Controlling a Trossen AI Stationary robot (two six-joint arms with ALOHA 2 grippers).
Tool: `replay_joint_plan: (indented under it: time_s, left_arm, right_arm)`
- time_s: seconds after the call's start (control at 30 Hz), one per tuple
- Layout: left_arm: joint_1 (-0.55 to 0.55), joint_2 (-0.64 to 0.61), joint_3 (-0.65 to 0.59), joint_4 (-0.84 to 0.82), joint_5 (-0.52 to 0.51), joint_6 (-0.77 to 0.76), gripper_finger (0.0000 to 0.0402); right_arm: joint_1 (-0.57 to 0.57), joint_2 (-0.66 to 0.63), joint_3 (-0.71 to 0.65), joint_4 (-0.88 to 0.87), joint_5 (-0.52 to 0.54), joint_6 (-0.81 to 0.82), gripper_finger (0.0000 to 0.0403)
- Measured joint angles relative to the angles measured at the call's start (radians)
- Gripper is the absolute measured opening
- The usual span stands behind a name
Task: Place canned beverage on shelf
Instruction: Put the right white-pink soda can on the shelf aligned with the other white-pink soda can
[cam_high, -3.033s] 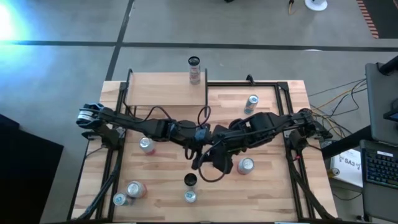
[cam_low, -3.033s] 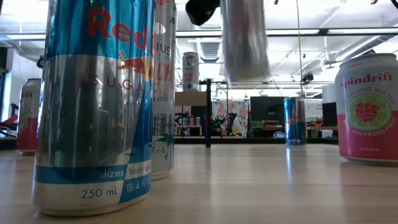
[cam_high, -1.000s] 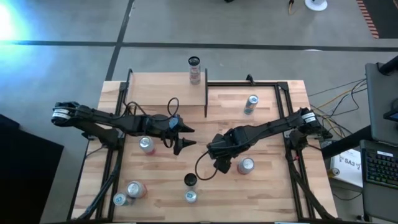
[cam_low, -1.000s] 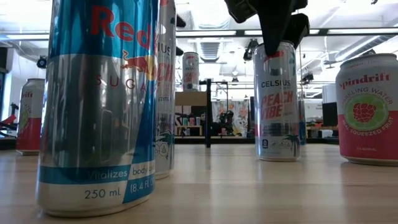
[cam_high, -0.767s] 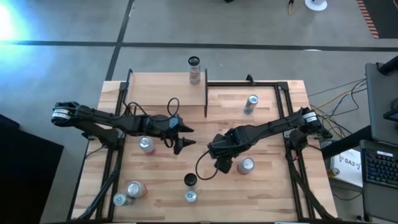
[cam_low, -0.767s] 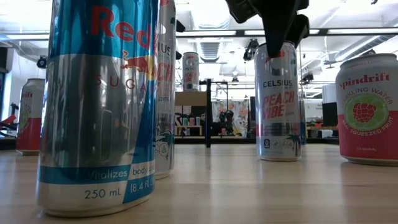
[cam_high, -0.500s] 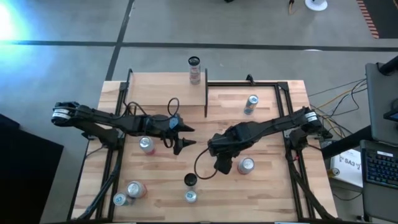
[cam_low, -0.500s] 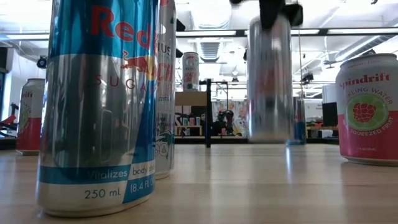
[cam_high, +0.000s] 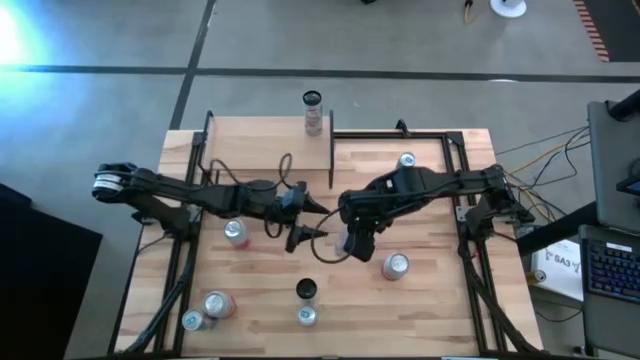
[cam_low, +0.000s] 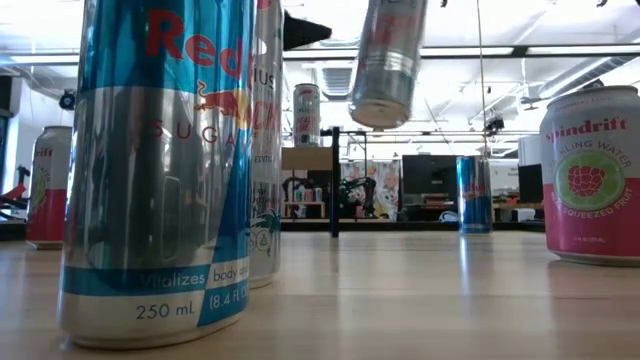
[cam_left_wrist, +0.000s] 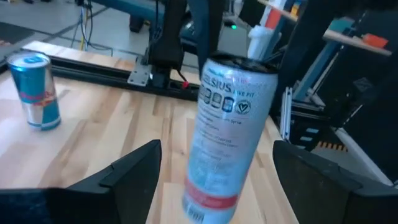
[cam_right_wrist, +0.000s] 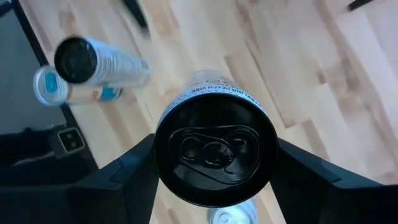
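Your right end effector (cam_right_wrist: 214, 180) grips the Celsius can (cam_low: 385, 62), lifted clear of the worktop (cam_high: 430, 290). The left end effector (cam_high: 312, 220), just beside it, is spread and empty. Next, move the left end effector in to take the can from the right.

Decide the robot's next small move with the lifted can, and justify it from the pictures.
Probably hold it still for the left gripper to take: the right gripper holds the Celsius can by its top, clear of the table, with the open left gripper close beside it.
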Motion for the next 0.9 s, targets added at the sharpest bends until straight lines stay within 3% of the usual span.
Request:
replay_joint_plan:
  time_s: [0.2, 0.37, 0.57, 0.9]
  left_arm:
    - [0.000, 0.156, 0.139, -0.006, 0.113, -0.006, 0.0286]
    - [0.001, 0.277, 0.273, -0.088, 0.118, -0.039, 0.0286]
    - [0.002, 0.376, 0.440, -0.246, 0.143, 0.030, 0.0269]
    - [0.021, 0.381, 0.472, -0.248, 0.152, 0.052, 0.0196]
  right_arm:
    - [-0.010, 0.000, 0.016, -0.008, 0.014, -0.009, 0.0245]
    - [-0.008, 0.000, 0.012, -0.023, 0.008, -0.013, 0.0246]
    - [-0.004, 0.000, 0.008, -0.067, 0.004, -0.009, 0.0246]
    - [0.001, -0.020, 0.013, -0.082, 0.022, -0.008, 0.0247]
